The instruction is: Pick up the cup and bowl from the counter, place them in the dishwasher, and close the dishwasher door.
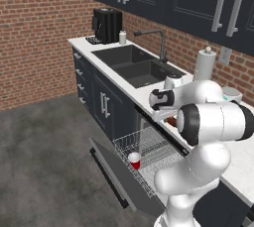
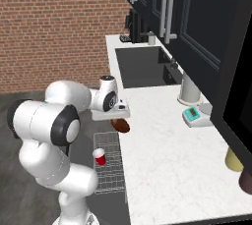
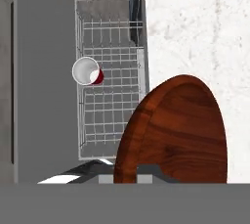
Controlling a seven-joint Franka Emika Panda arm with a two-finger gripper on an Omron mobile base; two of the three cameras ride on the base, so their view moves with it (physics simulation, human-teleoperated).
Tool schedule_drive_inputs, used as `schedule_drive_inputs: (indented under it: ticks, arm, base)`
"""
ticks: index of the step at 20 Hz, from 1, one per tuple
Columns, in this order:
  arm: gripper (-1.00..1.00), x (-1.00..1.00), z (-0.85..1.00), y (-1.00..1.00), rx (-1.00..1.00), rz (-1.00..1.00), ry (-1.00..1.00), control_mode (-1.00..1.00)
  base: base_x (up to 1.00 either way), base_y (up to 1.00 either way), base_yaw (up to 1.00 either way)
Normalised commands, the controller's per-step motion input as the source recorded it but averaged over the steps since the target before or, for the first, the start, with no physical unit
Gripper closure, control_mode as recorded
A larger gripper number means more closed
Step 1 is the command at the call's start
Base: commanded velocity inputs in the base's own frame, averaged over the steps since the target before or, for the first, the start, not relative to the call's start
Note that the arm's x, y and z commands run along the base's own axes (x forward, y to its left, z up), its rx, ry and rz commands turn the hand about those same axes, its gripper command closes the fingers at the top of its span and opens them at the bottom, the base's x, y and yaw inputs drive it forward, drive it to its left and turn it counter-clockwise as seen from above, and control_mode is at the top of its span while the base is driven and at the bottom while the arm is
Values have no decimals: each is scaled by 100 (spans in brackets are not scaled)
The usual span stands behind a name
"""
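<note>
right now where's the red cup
The cup stands upright in the dishwasher's pulled-out wire rack, near its outer side above the open door, below the counter edge.

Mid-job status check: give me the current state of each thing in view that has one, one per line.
cup: upright in the pulled-out wire rack, opening up.
bowl: held at the gripper, tilted, over the counter edge beside the rack.
dishwasher door: dropped open.
wire rack: pulled out over the door.
gripper: appears shut on the bowl; fingertips hidden.
faucet: no water seen running.
</note>
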Motion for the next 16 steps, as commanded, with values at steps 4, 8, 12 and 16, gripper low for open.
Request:
schedule_drive_inputs:
  ticks: [4, 8, 12, 16]
  arm:
    - [100, -73, 33, 96, 4, -12, 0, -100]
    - [100, -15, -13, 74, 3, -2, 0, -100]
    - [100, 6, -62, 50, 2, 0, 1, -100]
    - [100, 28, -68, 44, 0, 0, 5, -100]
  base:
    - [0, 0, 0]
    - [0, 0, 0]
    - [0, 0, 0]
    - [0, 0, 0]
